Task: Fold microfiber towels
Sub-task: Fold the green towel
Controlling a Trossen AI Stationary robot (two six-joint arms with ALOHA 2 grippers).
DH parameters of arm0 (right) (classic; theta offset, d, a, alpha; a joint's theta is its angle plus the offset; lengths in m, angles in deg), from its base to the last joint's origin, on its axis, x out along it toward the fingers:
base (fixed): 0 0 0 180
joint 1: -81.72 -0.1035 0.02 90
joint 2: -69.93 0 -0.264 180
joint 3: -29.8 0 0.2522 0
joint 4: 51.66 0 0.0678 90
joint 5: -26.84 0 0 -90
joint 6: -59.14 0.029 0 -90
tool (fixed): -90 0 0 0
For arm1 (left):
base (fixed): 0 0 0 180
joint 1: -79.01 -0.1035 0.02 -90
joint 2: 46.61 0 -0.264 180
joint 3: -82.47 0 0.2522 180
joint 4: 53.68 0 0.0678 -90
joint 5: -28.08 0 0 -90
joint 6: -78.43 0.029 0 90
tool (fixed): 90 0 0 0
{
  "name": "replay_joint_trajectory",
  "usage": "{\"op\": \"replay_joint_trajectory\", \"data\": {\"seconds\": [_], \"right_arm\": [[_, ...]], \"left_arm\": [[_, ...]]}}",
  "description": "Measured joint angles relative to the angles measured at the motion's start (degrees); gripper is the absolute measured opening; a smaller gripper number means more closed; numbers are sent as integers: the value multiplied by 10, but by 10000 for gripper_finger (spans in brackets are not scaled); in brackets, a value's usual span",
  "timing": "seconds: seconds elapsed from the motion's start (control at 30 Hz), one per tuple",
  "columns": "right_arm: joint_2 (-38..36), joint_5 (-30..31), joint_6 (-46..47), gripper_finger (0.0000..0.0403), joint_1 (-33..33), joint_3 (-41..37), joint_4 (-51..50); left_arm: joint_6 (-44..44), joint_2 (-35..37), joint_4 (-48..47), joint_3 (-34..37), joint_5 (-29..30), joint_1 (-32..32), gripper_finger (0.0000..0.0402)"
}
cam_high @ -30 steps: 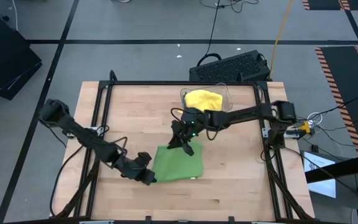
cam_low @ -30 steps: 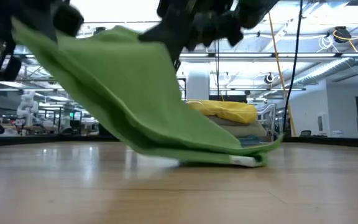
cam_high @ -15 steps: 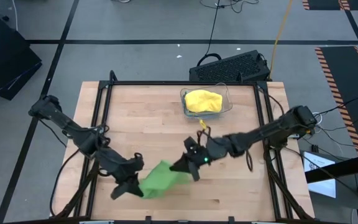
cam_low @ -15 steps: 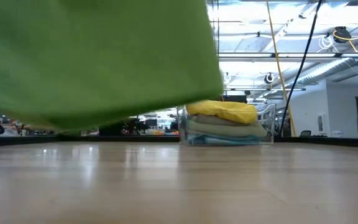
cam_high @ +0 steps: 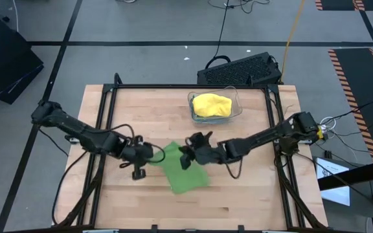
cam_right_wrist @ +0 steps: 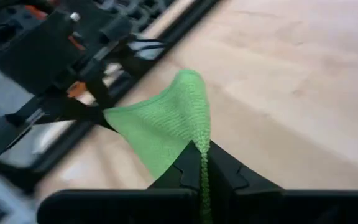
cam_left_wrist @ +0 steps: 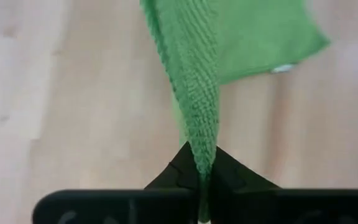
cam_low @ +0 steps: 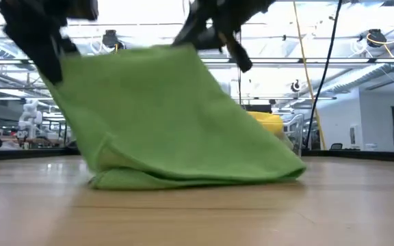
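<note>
A bright green microfiber towel (cam_high: 184, 172) hangs by its top edge between my two grippers near the middle of the table. Its lower edge (cam_low: 183, 179) lies on the wood. My left gripper (cam_high: 151, 155) is shut on the towel's left top corner and my right gripper (cam_high: 184, 155) is shut on its right top corner. In the low view, the left gripper (cam_low: 46, 42) is at the upper left and the right gripper (cam_low: 214, 37) at the upper middle. A yellow towel (cam_high: 211, 103) tops a stack of folded towels in the clear bin (cam_high: 234, 110) near the far edge, a little right of centre. My left gripper pinches the towel's left top corner (cam_left_wrist: 200, 148) between its two fingers, coming slanting down from the table's left. The cloth hangs from there, its lower edge on the table. My right gripper pinches the right top corner (cam_right_wrist: 200, 142) between its two fingers, reaching in from the table's right, tipped slightly down. The top edge (cam_low: 142, 49) runs nearly straight between the two holds.
A black metal frame (cam_high: 109, 116) runs along the table's left, right and far edges. A dark keyboard-like case (cam_high: 238, 68) lies on the floor beyond the far edge. Bare wood (cam_high: 238, 194) lies near right of the towel.
The towel hung from both grippers a second ago, only its lower part on the table. Both grippers carried it up and toward the near edge, clear of the table. They then came back toward the middle, wrists rolling. The towel now hangs spread between them, its lower edge on the wood.
</note>
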Motion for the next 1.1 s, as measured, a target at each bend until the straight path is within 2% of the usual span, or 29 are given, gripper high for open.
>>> {"op": "replay_joint_trajectory", "data": {"seconds": [0.1, 0.23, 0.47, 0.6, 0.73, 0.87, 0.97, 1.1], "right_arm": [[8, -2, -38, 2, 31, -3, -9], [12, -15, -83, 2, 72, -29, 2], [8, -124, -99, 2, 109, -91, 31], [7, -178, -105, 15, 111, -114, 35], [-2, -209, -99, 49, 115, -140, 30], [-28, -311, -143, 102, 142, -143, 10], [-46, -372, -149, 148, 178, -124, -59], [-49, -403, -254, 200, 219, -70, -105]], "left_arm": [[25, 0, 45, 49, 8, -41, 4], [32, 0, 130, 95, -11, -87, 11], [23, -2, 199, 104, -19, -116, 4], [26, -32, 251, 104, -20, -125, 13], [24, -73, 260, 104, -34, -136, 5], [12, -103, 272, 104, -54, -147, 11], [17, -121, 296, 104, -64, -146, 11], [19, -145, 332, 104, -65, -139, 6]]}}
